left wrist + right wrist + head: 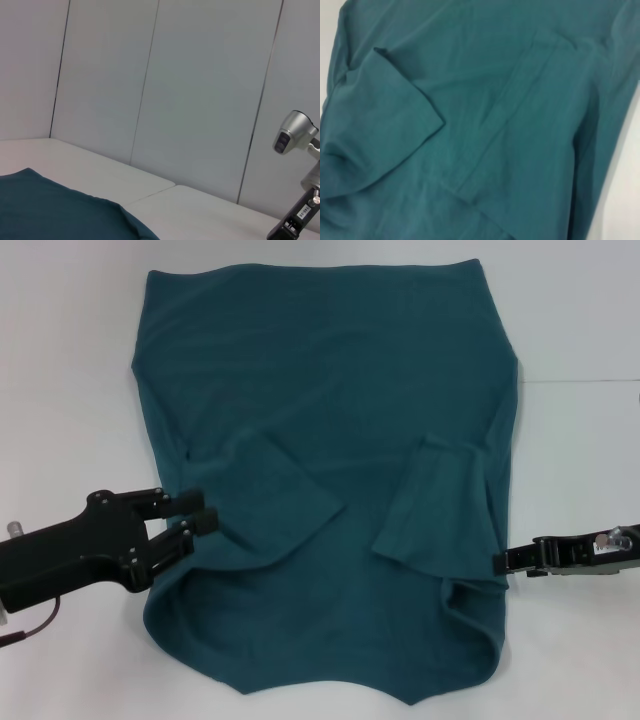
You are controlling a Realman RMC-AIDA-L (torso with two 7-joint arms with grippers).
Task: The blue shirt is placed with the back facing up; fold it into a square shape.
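The blue shirt [320, 440] lies spread flat on the white table [60, 360], plain side up, with both short sleeves folded inward over the body. My left gripper [196, 513] hovers at the shirt's left edge near the folded left sleeve [285, 500], open, with nothing clearly between its fingers. At the shirt's right edge, beside the folded right sleeve [435, 505], my right gripper [503, 561] is seen edge-on, its tip above the fabric. The right wrist view is filled with the shirt [485, 125] and both sleeve folds. The left wrist view catches one shirt corner [55, 210].
White table surface [580, 440] surrounds the shirt on both sides. A seam between table panels [580, 381] runs off to the right. The left wrist view shows grey wall panels [200, 90] behind the table and the right arm [300, 210] farther off.
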